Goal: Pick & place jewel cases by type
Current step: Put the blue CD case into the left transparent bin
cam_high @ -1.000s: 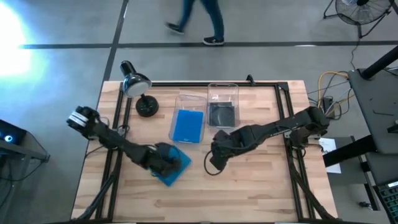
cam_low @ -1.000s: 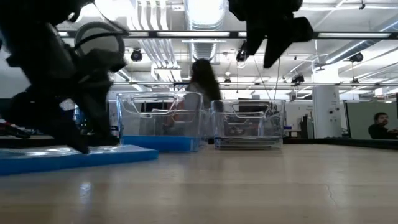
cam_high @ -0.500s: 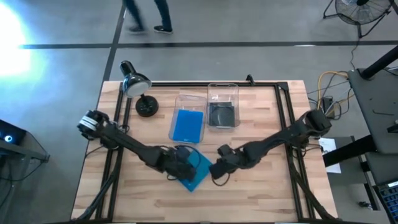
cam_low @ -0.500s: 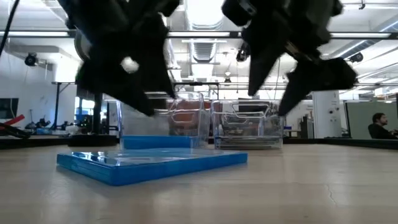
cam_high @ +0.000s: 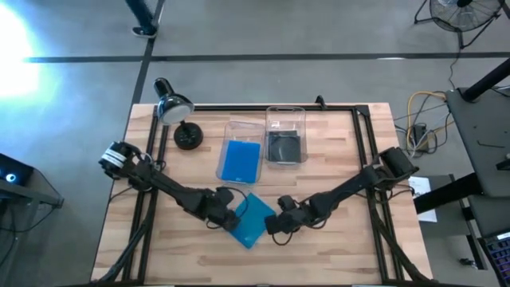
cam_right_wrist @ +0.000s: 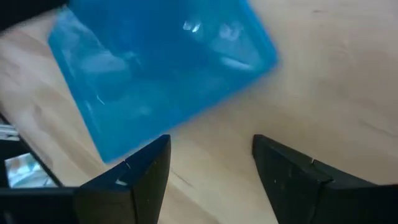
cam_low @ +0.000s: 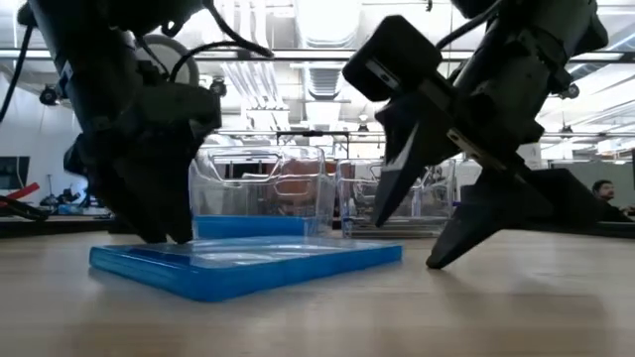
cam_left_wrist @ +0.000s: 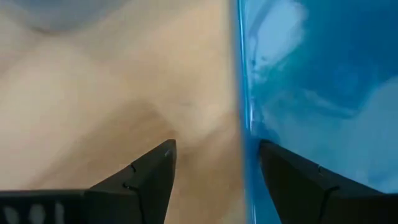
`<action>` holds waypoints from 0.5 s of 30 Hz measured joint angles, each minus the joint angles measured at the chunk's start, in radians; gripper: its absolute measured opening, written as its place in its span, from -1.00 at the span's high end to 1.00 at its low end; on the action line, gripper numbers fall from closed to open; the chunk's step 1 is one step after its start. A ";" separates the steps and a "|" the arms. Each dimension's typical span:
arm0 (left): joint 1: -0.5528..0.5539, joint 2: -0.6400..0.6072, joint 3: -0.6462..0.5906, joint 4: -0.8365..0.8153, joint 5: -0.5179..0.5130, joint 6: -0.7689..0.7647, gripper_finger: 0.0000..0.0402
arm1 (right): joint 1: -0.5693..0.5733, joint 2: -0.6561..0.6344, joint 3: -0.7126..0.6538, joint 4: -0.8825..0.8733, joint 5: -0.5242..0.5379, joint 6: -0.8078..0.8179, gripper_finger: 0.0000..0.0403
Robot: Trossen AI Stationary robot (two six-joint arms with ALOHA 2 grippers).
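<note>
A bright blue jewel case [cam_high: 249, 220] lies flat on the wooden table, near the middle. My left gripper [cam_high: 231, 210] is open at the case's left edge [cam_left_wrist: 244, 93], one finger over the case [cam_left_wrist: 311, 93] and one over the wood. My right gripper [cam_high: 272, 225] is open and hangs low just right of the case's right corner [cam_low: 395, 253], touching nothing; in its wrist view the case [cam_right_wrist: 161, 68] lies beyond the fingers. Another blue case [cam_high: 240, 161] lies in the left clear bin, a dark grey one [cam_high: 284, 147] in the right bin. My left gripper comes slanting down from the table's left. One finger [cam_low: 164, 223] stands on the case's top face [cam_low: 198, 256] by its left edge, the other outside that edge above the wood. The case lies flat on the table. Whether the finger presses on it I cannot tell.
Two clear bins [cam_high: 231, 126] [cam_high: 285, 110] stand side by side toward the far edge. A black desk lamp [cam_high: 177, 119] stands at the far left corner. Bare wood lies along the near edge. A person [cam_high: 143, 12] walks on the floor beyond the table.
My left gripper moved toward the table's right, and the blue case slid with it from left of centre to the middle, turning a little. My right gripper came down toward the near edge and now stands low beside the case's right corner.
</note>
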 joint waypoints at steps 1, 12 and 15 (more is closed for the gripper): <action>0.000 0.000 -0.015 0.049 0.026 -0.001 -0.06 | 0.000 0.006 0.000 0.004 0.004 0.001 -0.12; -0.006 0.002 -0.053 0.237 0.097 0.004 -0.06 | -0.016 0.105 0.137 0.019 0.000 -0.177 -0.12; -0.011 0.002 -0.052 0.238 0.114 0.028 -0.06 | -0.027 0.092 0.167 0.007 0.016 -0.254 -0.12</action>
